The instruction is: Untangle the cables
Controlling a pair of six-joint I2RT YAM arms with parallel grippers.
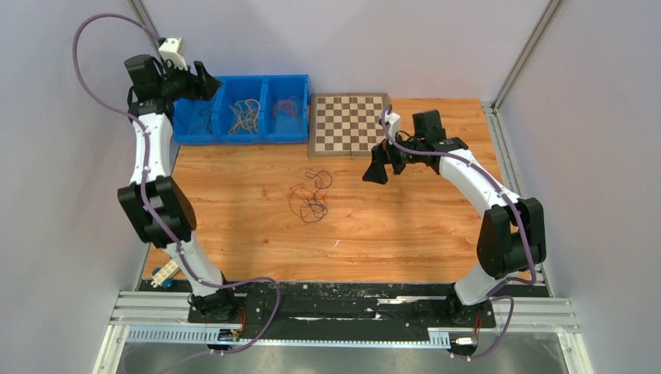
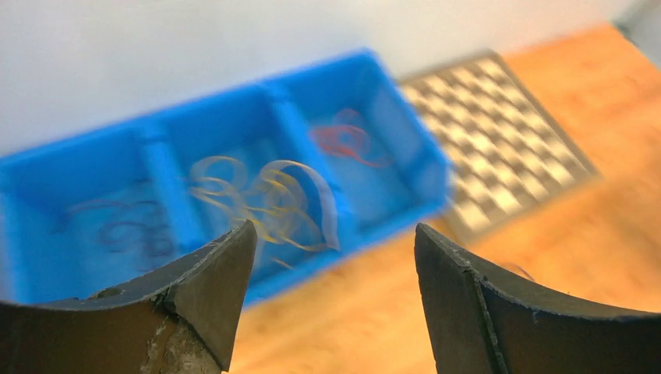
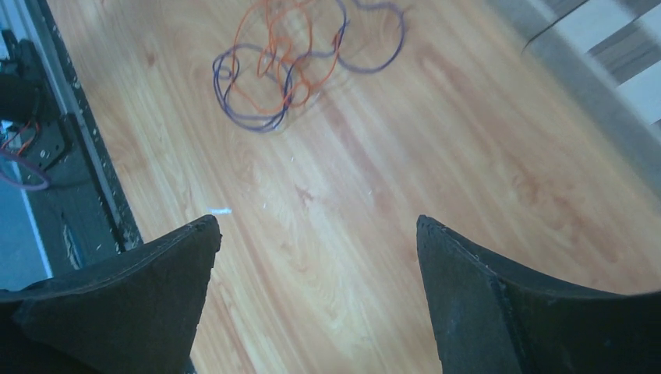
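Two robot arms work over a wooden table (image 1: 421, 226) — the cables partly sorted, partly tangled. The left gripper (image 2: 334, 241) hangs above the far-left corner, over the left end of a blue three-compartment bin (image 1: 242, 137), its jaws spread wide with nothing between them. In the blurred left wrist view, the bin's middle compartment holds a loose heap of yellow and whitish cables (image 2: 265, 199), and the right compartment holds a small curl of red cables (image 2: 347, 144). The left compartment holds what appear to be dark purple cables (image 2: 125, 226), though the blur leaves their colour uncertain.

Just right of the bin, at the table's far edge, lies a brown-and-cream chessboard (image 1: 348, 123), bare of pieces.

Near the middle of the table sits the tangle (image 3: 288, 70) — thin orange and dark purple cables looped through one another in loose squiggles, lying flat on the wood and well apart from the bin. The right gripper (image 1: 376, 173) hovers to the right of this tangle and just near of the chessboard, off the table surface. Its jaws stand wide and hold nothing, and they touch no cable. A small white fleck (image 3: 220, 210) lies on the wood nearer the arms' bases than the tangle. Thick lilac hoses (image 1: 101, 93) run along both arms.
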